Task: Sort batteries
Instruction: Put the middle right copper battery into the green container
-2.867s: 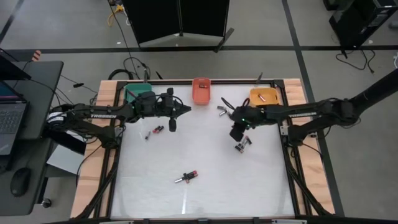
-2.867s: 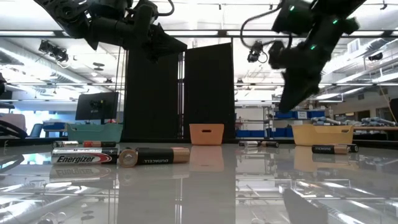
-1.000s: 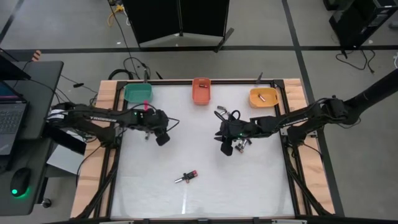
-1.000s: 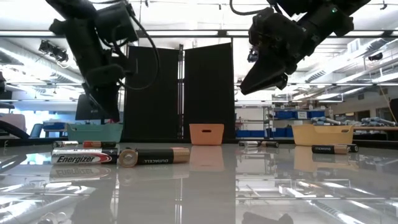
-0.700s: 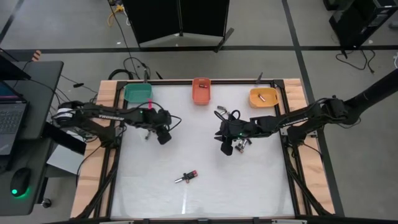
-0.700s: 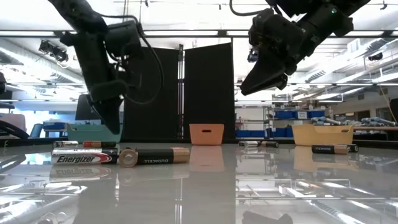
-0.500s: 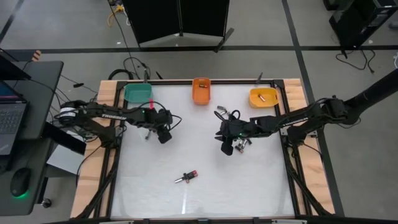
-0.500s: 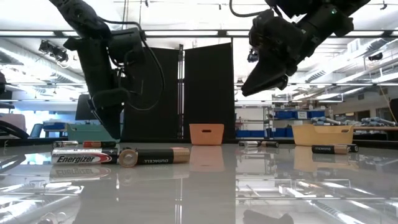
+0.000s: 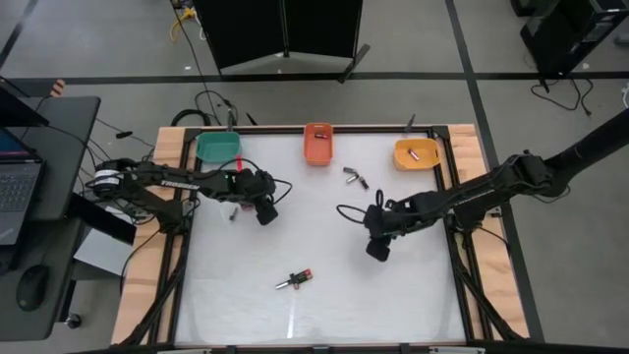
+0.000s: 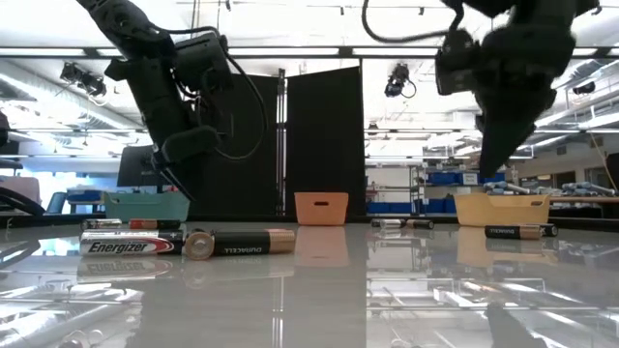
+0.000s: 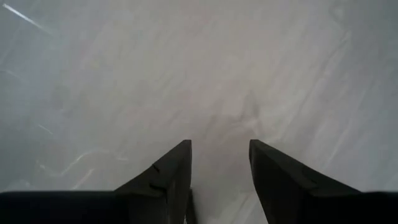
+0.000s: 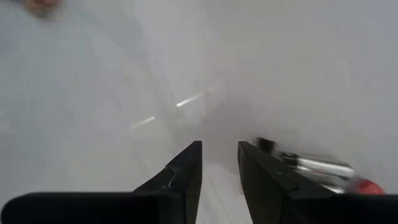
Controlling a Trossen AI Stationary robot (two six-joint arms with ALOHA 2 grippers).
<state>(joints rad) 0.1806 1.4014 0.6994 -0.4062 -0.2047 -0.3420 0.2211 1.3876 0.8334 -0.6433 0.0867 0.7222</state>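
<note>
While my left gripper [image 9: 266,213] hangs over bare tabletop with fingers apart and empty, my right gripper [image 9: 376,250] points down mid-table, fingers parted around nothing. Batteries: a red-ended pair [image 9: 295,280] lies near the front edge, three [image 9: 353,177] between the orange bin [image 9: 317,144] and yellow bin [image 9: 416,153].
</note>
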